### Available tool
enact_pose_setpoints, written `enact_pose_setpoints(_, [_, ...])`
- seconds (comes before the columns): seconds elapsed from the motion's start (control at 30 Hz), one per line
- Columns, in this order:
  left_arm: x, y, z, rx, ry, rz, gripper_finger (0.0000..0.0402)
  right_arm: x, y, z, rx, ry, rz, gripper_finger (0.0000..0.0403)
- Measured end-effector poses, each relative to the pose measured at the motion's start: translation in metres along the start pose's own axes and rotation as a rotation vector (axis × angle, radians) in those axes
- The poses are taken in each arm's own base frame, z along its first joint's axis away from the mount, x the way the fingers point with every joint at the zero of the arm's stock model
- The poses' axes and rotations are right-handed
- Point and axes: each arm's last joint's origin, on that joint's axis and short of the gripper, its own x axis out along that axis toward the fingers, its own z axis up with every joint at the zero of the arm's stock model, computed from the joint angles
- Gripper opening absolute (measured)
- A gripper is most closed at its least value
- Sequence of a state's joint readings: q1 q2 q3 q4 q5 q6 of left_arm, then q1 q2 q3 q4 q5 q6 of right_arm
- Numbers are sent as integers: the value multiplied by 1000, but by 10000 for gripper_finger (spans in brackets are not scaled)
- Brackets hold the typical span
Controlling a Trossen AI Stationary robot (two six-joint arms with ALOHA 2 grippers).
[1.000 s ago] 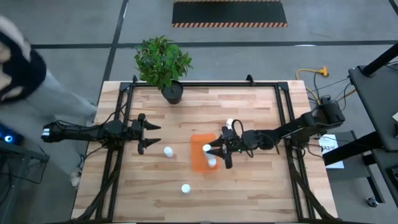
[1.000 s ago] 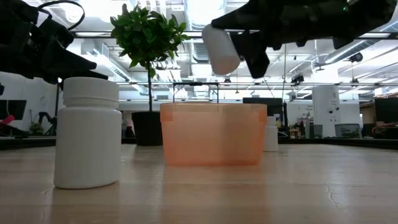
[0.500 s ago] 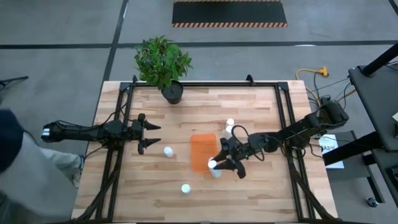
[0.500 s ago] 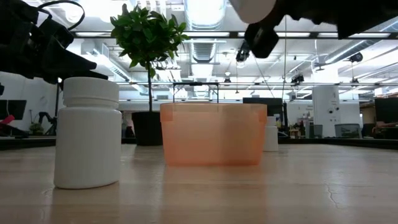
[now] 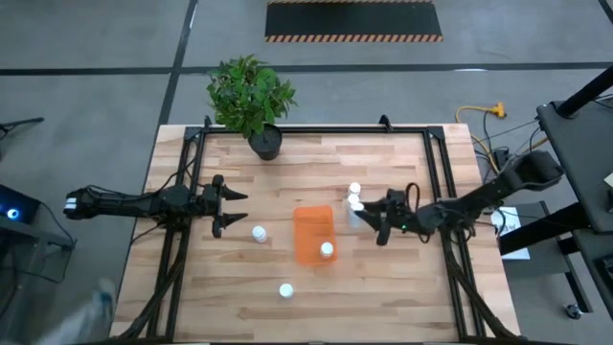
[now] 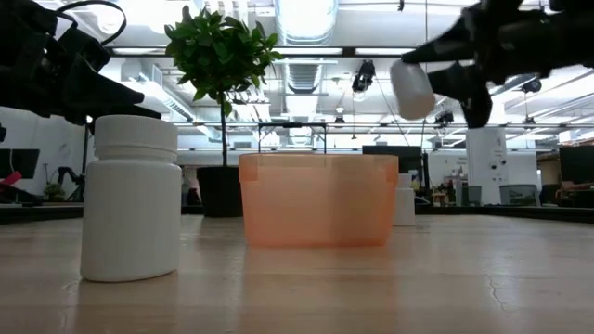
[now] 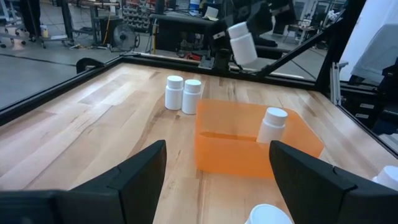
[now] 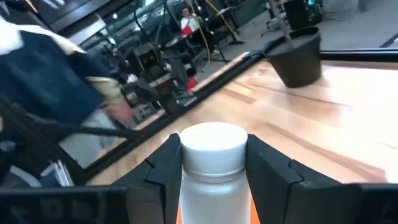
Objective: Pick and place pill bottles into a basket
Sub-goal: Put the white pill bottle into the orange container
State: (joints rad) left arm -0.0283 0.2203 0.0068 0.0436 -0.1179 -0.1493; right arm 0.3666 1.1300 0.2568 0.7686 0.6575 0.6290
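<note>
Right gripper (image 5: 369, 217) clamped on a pill bottle (image 6: 412, 89), held in the air just right of the basket (image 5: 313, 234) at bench centre. One bottle (image 5: 327, 250) stands inside the basket's near right corner. Left gripper (image 5: 233, 207) hangs with jaws wide near the left edge

Orange basket (image 5: 312, 231) holding one bottle (image 5: 327, 250), right claw (image 5: 367, 218) beside it

My wooden table (image 5: 383, 297) stands on a grey concrete floor (image 5: 105, 38) with a hazard-striped black mat (image 5: 352, 19). Behind it, bright ceiling lights (image 6: 306, 14) fill a workshop.
</note>
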Motion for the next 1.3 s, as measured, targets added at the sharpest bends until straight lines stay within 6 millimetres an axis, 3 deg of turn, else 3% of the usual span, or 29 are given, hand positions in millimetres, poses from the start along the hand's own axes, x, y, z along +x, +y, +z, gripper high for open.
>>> enact_pose_setpoints(0.4, [0,0,0,0,0,0,267,-16,-21,-10,-156,93,-50,130])
enact_pose_setpoints(0.8, [0,0,0,0,-1,0,267,-10,-29,-30,-262,176,-40,130])
enact_pose_setpoints(1.3, [0,0,0,0,0,0,267,1,-43,-64,-235,143,-12,130])
